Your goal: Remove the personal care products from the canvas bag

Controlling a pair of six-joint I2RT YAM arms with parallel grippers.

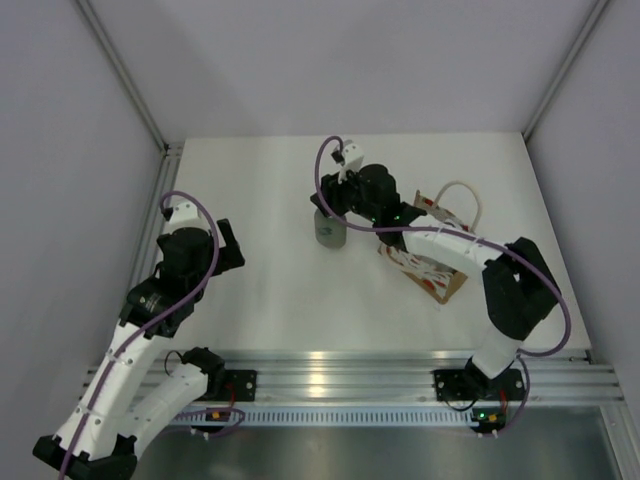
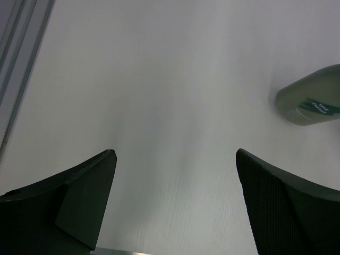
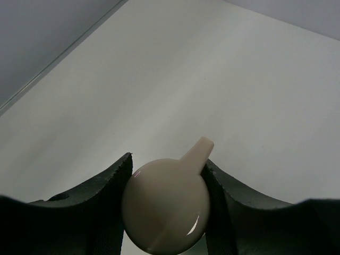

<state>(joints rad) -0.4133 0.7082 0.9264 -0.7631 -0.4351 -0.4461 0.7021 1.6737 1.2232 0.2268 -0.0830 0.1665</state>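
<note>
- Progress: grey-green pump bottle out of canvas bag, upright just left of it; other products not visible, likely inside.
- Right gripper clamped on beige pump top.
- Left gripper jaws apart, empty.

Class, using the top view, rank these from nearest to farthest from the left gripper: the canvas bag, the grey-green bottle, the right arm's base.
1. grey-green bottle, to the right of the left gripper.
2. canvas bag, farther right, beyond the bottle.
3. right arm's base, far right at the table's near edge.
</note>
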